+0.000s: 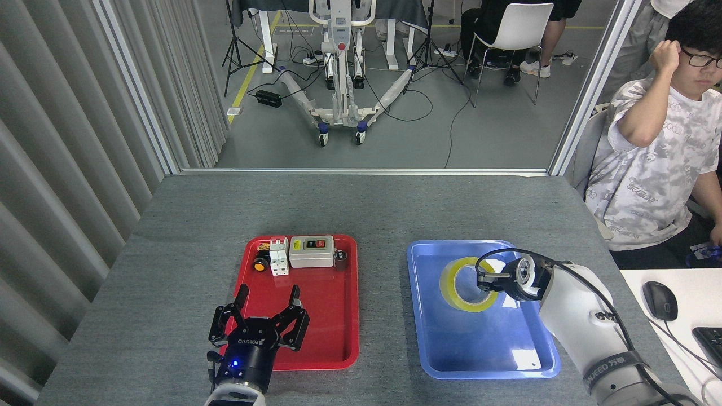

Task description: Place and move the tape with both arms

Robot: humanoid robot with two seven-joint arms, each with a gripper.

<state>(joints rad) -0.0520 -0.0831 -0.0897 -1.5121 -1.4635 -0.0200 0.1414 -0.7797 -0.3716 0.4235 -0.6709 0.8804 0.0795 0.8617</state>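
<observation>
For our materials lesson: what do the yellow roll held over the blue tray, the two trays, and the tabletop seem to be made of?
The yellow translucent roll of tape: glossy plastic film; the tray shows through it. The blue tray and the red tray: probably moulded plastic, smooth, with rounded rims and a soft sheen. The grey tabletop: matte, finely textured, perhaps felt or fabric, though that is uncertain.

A: Classify the location.
B: Robotics laboratory or test cell; a grey felt-covered tabletop (361,208) is enclosed by ribbed partition panels (67,141) and aluminium framing.
A: Supporting evidence?
B: Tripod stands (240,45), a wheeled white lift frame (341,73), a power strip (269,98) and loose cables on the floor; a person (654,163) seated beside a desk with mouse (657,294) and keyboard (709,341).
</observation>
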